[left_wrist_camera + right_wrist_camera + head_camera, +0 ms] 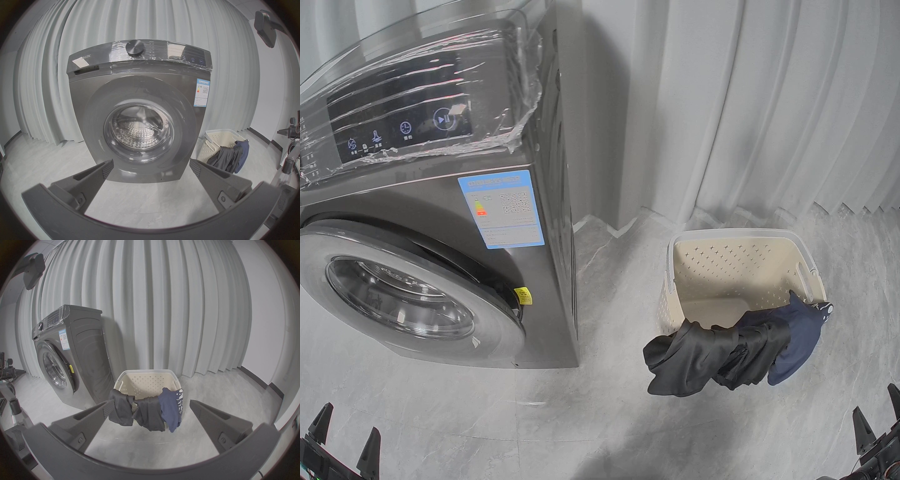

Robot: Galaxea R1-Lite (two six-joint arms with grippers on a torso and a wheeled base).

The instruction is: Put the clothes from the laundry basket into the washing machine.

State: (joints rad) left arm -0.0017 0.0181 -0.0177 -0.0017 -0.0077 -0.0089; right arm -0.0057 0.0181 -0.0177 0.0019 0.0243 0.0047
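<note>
A grey front-loading washing machine [444, 206] stands on the left with its round door [403, 294] closed; the left wrist view faces that door [139, 131]. A cream laundry basket [737, 262] sits on the floor to its right. Dark grey clothes [706, 356] and a navy garment [797, 340] hang over the basket's near rim, seen too as clothes [147, 412] in the right wrist view. My left gripper [344, 440] is open low in front of the machine, holding nothing. My right gripper [878, 415] is open, near and right of the basket, empty.
White curtains [775, 106] hang behind the basket and machine. Pale grey floor [594, 412] lies open between me, the machine and the basket. Other equipment stands at the edge of the left wrist view [292, 147].
</note>
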